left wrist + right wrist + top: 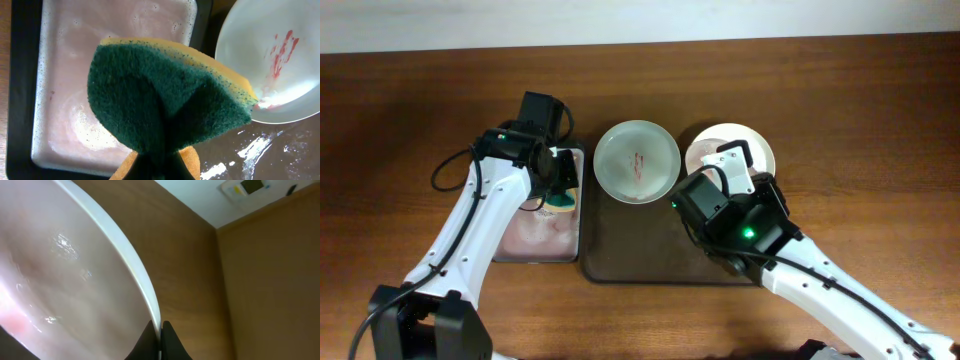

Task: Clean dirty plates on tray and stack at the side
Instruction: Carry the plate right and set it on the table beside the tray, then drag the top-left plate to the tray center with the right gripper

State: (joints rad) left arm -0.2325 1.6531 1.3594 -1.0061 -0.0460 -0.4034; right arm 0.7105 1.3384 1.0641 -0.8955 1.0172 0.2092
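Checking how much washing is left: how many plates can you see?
3. One red-streaked plate at the tray's far edge; two white plates to its right, one held by the right gripper over the other. Others may be hidden.

A green-and-yellow scouring sponge (165, 105) fills the centre, green face up, creased and pinched together at 6 o'clock. Behind it, from 9 to 12 o'clock, lies a black-rimmed tray (20, 100) of pinkish, foamy water. At 2 o'clock a white plate (295, 95) carries red streaks (281, 50). At 4 o'clock is the wet dark tray (270, 155).
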